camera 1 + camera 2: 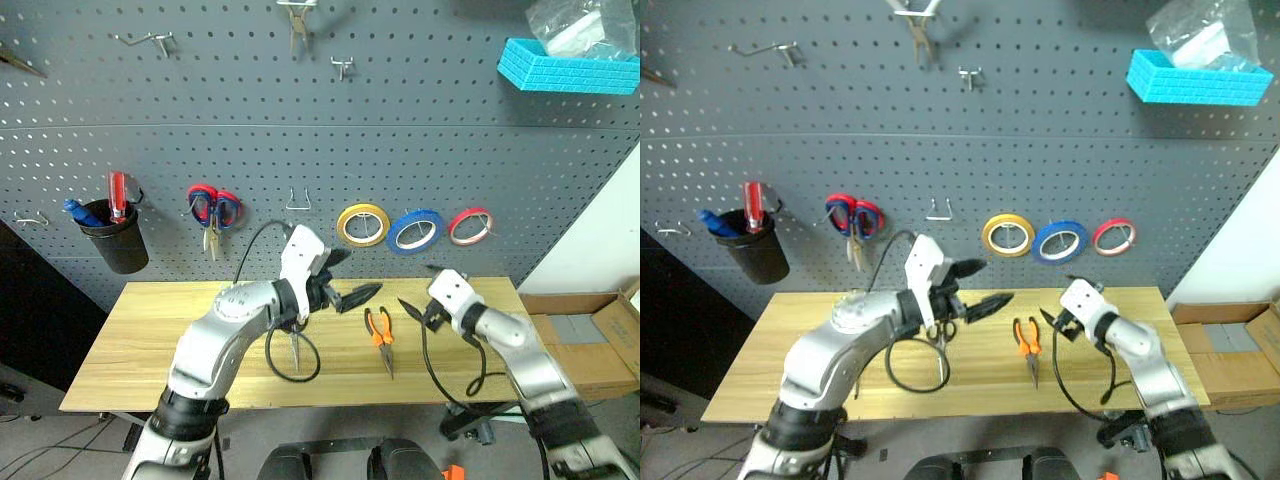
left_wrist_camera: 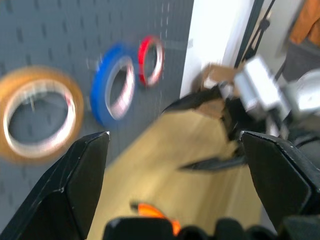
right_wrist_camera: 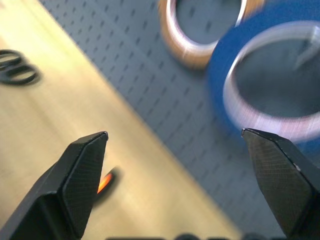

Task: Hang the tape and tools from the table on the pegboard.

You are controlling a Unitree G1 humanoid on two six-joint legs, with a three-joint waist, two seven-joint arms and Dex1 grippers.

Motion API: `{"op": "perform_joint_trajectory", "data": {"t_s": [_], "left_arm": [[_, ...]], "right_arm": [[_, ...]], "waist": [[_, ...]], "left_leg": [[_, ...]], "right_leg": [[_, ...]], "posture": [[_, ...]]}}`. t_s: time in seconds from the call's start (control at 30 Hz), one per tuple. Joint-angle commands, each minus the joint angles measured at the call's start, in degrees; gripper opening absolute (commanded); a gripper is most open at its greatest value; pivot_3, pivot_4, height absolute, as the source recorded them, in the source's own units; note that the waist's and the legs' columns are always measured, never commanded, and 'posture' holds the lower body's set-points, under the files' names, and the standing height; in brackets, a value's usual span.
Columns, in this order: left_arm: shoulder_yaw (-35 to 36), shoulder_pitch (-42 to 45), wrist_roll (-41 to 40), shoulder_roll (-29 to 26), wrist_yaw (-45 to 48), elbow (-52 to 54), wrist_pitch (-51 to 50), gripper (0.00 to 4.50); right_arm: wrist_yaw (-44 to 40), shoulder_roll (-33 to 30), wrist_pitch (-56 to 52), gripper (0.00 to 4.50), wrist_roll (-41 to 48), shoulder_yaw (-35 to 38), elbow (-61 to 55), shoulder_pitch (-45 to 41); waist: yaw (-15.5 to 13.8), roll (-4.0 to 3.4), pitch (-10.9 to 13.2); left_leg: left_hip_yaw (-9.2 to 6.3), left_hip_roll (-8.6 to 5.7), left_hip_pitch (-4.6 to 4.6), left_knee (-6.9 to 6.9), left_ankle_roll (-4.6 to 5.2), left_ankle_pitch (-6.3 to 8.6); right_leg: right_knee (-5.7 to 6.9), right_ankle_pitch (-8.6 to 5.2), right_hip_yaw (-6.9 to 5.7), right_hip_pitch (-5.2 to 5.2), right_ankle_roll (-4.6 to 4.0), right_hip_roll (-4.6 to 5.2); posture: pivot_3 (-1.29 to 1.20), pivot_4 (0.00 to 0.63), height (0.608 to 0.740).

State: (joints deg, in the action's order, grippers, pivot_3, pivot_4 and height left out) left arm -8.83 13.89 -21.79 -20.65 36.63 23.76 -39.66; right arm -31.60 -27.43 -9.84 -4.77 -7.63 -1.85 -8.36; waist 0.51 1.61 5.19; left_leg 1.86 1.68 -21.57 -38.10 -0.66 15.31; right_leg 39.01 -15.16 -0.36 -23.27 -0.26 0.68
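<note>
A: What's hung already?
B: The blue tape (image 1: 415, 231) is on the pegboard (image 1: 300, 150), right of centre.
A: What's left?
B: Black scissors (image 1: 296, 347) and orange pliers (image 1: 379, 335) lie on the surface (image 1: 140, 340). Left hand (image 1: 345, 280) and right hand (image 1: 418, 295): fingers apart, empty.

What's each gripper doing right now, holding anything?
Left gripper: open, holding nothing.
Right gripper: open, holding nothing.
</note>
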Motion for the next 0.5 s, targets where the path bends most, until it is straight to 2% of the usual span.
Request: {"op": "perform_joint_trajectory", "data": {"t_s": [0.03, 0.13, 0.23, 0.4, 0.5], "left_arm": [[-1.27, -7.66, 0.36, -1.46, -1.79, 7.02, 0.55, 4.5], [-2.6, -14.15, 2.6, -2.28, -4.05, 8.53, 2.17, 4.5], [-2.7, -18.72, 5.16, -2.25, -7.2, 8.6, 3.31, 4.5], [-4.21, -24.26, 9.85, -3.42, -10.84, 9.66, 4.51, 4.5], [-4.78, -26.8, 11.22, -3.67, -12.11, 10.56, 5.15, 4.5]], "right_arm": [[1.21, 0.62, -17.25, 4.48, 1.97, 2.83, -13.07, 1.31], [3.32, 3.79, -32.29, 4.48, 2.23, 1.18, -18.53, -0.49], [6.31, 8.31, -43.47, 4.48, 2.18, -0.43, -19.94, -4.13], [11.43, 16.39, -55.95, 4.48, 2.29, -1.46, -15.35, -11.0], [14.82, 21.52, -62.46, 4.48, 2.65, 0.57, -10.71, -13.75]], "waist": [[0.01, 0.01, 0.07], [-0.22, 0.08, 0.49], [-0.29, -0.02, 1.62], [-0.4, -0.22, 3.4], [-0.48, -0.17, 4.17]], "left_leg": [[0.01, 0.02, 0.07, 0.01, 0.0, 0.0], [0.0, 0.08, 0.31, 0.01, 0.02, -0.01], [-0.1, 0.08, 0.84, 0.03, 0.08, -0.05], [-0.17, 0.07, 0.82, 0.05, 0.18, -0.11], [-0.16, 0.09, 0.67, 0.1, 0.19, -0.12]], "right_leg": [[0.01, -0.01, 0.01, 0.04, 0.0, 0.01], [0.07, -0.12, -0.01, 0.19, 0.13, -0.01], [0.04, -0.25, -0.05, 0.66, -0.35, -0.01], [0.04, -0.22, -0.08, 0.64, -0.4, -0.01], [-0.02, -0.19, -0.12, 0.57, -0.34, 0.0]], "posture": [[0.04, 0.083, 0.74], [0.03, 0.117, 0.74], [0.03, 0.143, 0.74], [0.06, 0.187, 0.74], [0.07, 0.21, 0.74]]}}
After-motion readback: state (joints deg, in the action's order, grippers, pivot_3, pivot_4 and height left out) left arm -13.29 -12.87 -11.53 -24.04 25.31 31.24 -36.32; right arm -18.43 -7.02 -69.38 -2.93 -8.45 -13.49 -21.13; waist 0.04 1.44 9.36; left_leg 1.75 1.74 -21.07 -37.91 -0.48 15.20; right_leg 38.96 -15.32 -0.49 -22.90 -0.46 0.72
